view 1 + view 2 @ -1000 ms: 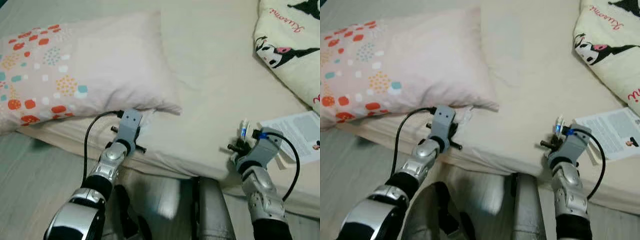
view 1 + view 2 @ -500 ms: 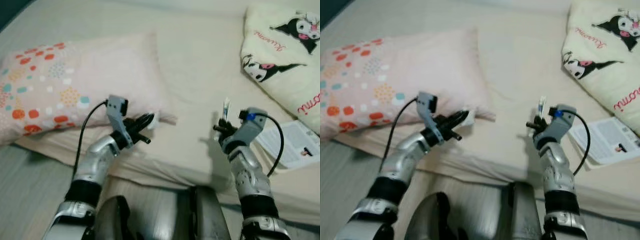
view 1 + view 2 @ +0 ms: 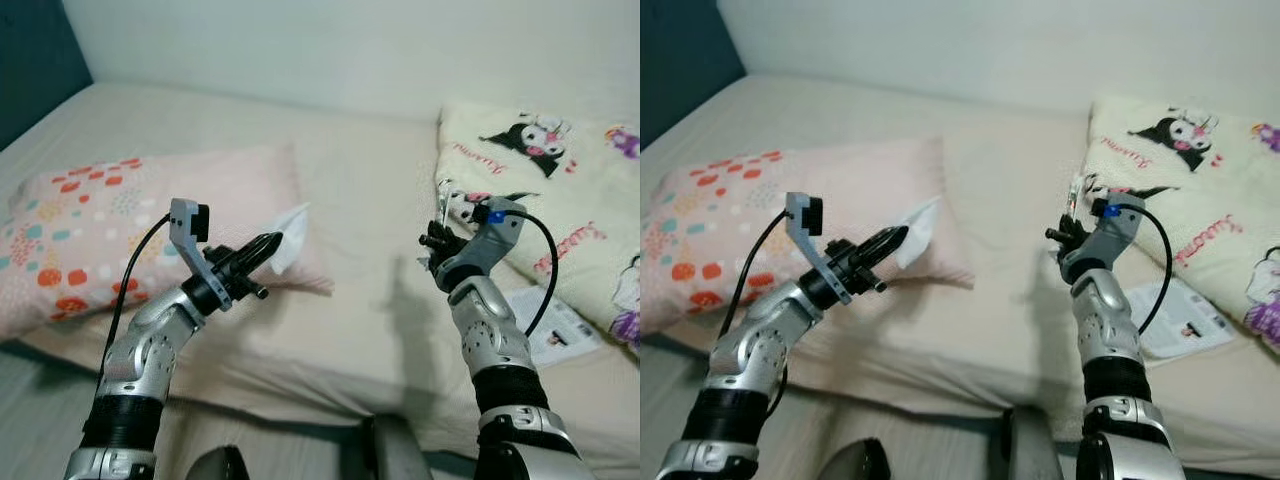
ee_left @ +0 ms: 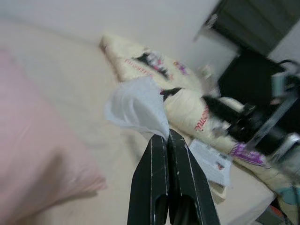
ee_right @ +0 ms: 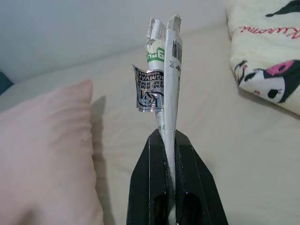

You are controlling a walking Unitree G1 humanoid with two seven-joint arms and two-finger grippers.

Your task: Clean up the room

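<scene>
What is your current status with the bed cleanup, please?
Left gripper shut on white tissue, raised above pillow. Right gripper shut on crumpled wrapper, raised over bed. Leaflet lies on the bed by the blanket. Nothing blocking.

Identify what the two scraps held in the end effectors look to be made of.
The white scrap in the left end effector looks like soft tissue or thin paper: matte, crumpled, limp edges. The strip in the right end effector looks like a printed plastic or foil-paper wrapper: slightly glossy, flattened, with a barcode and green lettering. Which of the two, I cannot tell.
</scene>
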